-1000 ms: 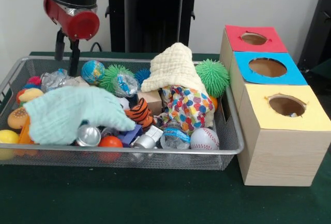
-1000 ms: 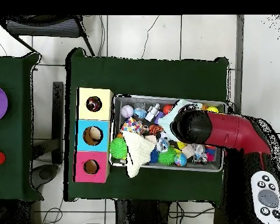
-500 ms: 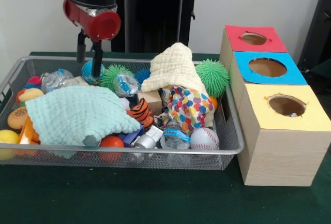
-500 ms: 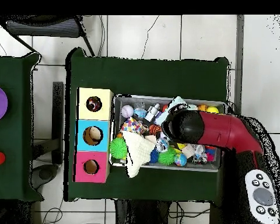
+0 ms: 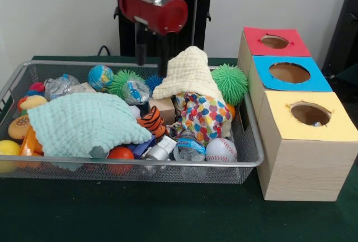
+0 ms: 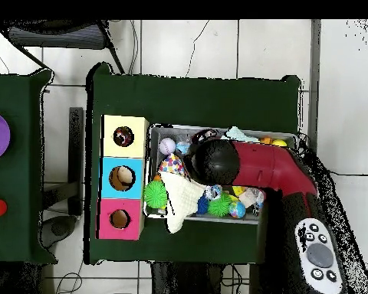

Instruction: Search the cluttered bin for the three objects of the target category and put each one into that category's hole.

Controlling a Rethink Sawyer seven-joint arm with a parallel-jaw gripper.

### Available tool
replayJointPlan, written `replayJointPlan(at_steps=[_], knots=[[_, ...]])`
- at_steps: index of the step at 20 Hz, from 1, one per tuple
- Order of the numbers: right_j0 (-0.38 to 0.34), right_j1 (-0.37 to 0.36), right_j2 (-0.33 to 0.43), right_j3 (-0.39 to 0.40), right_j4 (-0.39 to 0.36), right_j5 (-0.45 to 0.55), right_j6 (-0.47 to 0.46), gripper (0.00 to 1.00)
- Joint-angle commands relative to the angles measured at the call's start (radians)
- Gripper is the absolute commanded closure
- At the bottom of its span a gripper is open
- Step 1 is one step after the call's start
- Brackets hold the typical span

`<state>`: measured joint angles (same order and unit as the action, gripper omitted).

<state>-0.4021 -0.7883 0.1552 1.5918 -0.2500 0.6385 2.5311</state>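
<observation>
Above the near middle of the bin (image 5: pixel 246 161), your gripper (image 5: pixel 151 62) hangs apart and empty; the clutter remains inside, something pale shows in the yellow box's hole (image 5: pixel 310 113), so most sorting looks undone

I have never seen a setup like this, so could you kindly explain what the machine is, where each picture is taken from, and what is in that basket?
The red and black machine is a robot arm; its gripper hangs empty above the near middle of a wire mesh bin, its two fingers apart. One picture is taken from across the table, the other from straight above. The bin holds a jumble: a mint green cloth, a cream cloth, a baseball, a globe ball, a spiky green ball and more. Beside it stands a wooden box with holes in red, blue and yellow tops, where sorted things are dropped.
</observation>
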Motion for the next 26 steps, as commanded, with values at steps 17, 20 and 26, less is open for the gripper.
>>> replayJointPlan(at_steps=[17,20,26], knots=[[0.040,0.289,0.076,-0.015,0.000,-0.196,-0.025,0.00],[0.039,0.318,0.073,-0.036,-0.016,-0.182,-0.053,0.00],[0.007,0.351,0.119,-0.029,0.006,-0.075,-0.125,0.00]])
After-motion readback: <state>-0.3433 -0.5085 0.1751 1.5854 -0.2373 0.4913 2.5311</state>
